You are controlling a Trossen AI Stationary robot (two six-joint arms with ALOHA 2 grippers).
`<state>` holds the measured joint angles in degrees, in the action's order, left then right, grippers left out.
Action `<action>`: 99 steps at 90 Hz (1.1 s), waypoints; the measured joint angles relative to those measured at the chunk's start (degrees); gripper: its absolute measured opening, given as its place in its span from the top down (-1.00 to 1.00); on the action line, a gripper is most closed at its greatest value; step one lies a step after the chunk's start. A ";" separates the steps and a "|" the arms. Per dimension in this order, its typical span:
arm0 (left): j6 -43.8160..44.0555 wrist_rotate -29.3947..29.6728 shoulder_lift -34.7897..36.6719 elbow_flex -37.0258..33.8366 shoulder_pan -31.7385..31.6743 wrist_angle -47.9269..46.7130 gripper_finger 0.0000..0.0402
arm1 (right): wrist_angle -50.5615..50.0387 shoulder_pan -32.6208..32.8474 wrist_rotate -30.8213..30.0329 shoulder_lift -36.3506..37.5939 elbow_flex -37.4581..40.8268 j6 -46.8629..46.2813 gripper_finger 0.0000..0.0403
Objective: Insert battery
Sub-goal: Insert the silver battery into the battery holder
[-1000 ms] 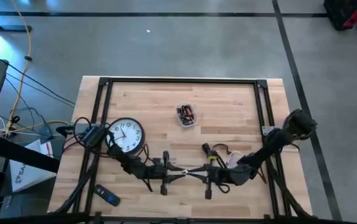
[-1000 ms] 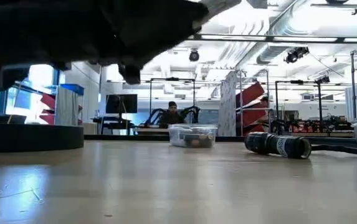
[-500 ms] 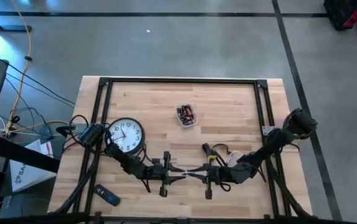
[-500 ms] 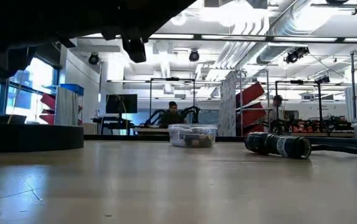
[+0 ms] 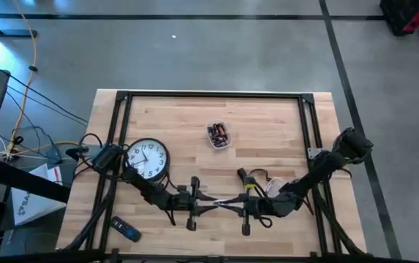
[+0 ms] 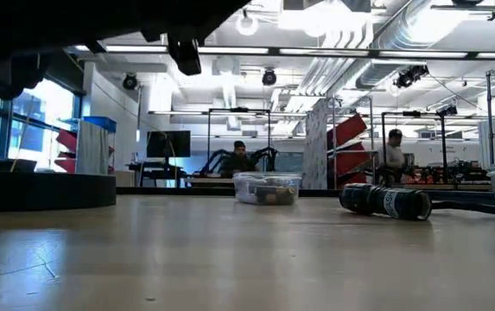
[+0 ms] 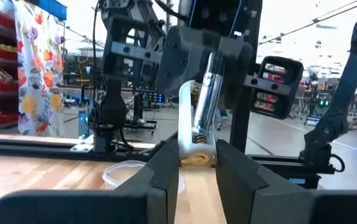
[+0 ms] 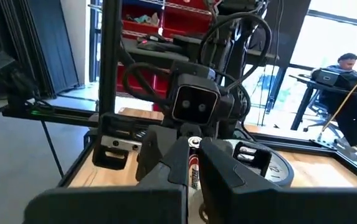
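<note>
Since a second ago my two arms have barely shifted on the counter (image 5: 267, 124), but the dark mass of arm filling the top of the low view has lifted out toward the upper left, uncovering more of the room.

My left pincer (image 7: 190, 165) is narrowed onto a white plastic battery holder (image 7: 189, 134), gripped between both fingers (image 7: 166, 168), with a metal spring visible at its lower end. My right pincer (image 8: 192, 171) is closed onto a cylindrical red-and-silver battery (image 8: 193, 167), held upright between its fingers (image 8: 159, 162). From above, the two pincers meet tip to tip near the front edge of the counter, left (image 5: 208, 206) facing right (image 5: 227, 205); holder and battery are too small there to make out.

A small clear plastic tub (image 5: 219, 135) sits near the middle of the counter with several batteries inside; the low view shows it as a clear container (image 6: 267, 187) with dark contents. A round white wall clock with a black rim (image 5: 148, 158) lies face up beside my left arm. A dark cylindrical object (image 6: 385, 200) lies on its side on the counter in the low view.

Only the wrist views reveal what I hold. The right wrist view also shows a seated person (image 8: 346, 93) at a desk beyond the counter.
</note>
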<state>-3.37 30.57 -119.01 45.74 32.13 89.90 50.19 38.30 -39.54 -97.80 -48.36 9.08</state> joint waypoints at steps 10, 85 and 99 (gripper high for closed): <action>-0.23 0.23 0.05 0.00 0.15 -0.05 0.68 | -0.27 0.49 -1.15 0.00 0.00 0.00 1.00; 0.14 3.09 0.10 -0.07 0.73 -2.74 0.68 | -7.73 1.92 -6.74 0.04 -0.02 -8.80 0.83; 0.14 3.57 0.10 -0.07 0.88 -2.68 0.68 | -7.98 1.91 -6.81 0.04 -0.02 -9.20 0.66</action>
<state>-3.22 34.14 -118.91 45.67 33.01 87.21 42.22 40.21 -46.35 -97.76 -48.38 -0.12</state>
